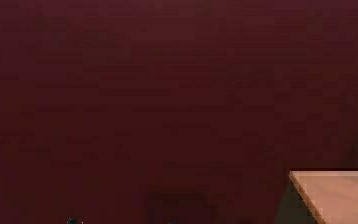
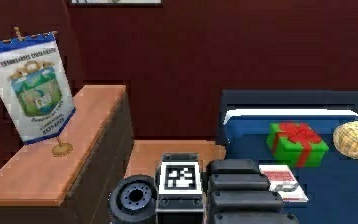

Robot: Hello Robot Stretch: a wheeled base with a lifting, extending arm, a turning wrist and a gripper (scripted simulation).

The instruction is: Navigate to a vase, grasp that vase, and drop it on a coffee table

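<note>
End effector (image 2: 135, 198) is seen low near a wooden worktop (image 2: 47, 172); whether anything is held cannot be told. Which way a vase lies from it cannot be judged.

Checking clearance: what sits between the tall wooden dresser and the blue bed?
A low wooden side table fills that gap, in the arm side view.
</note>
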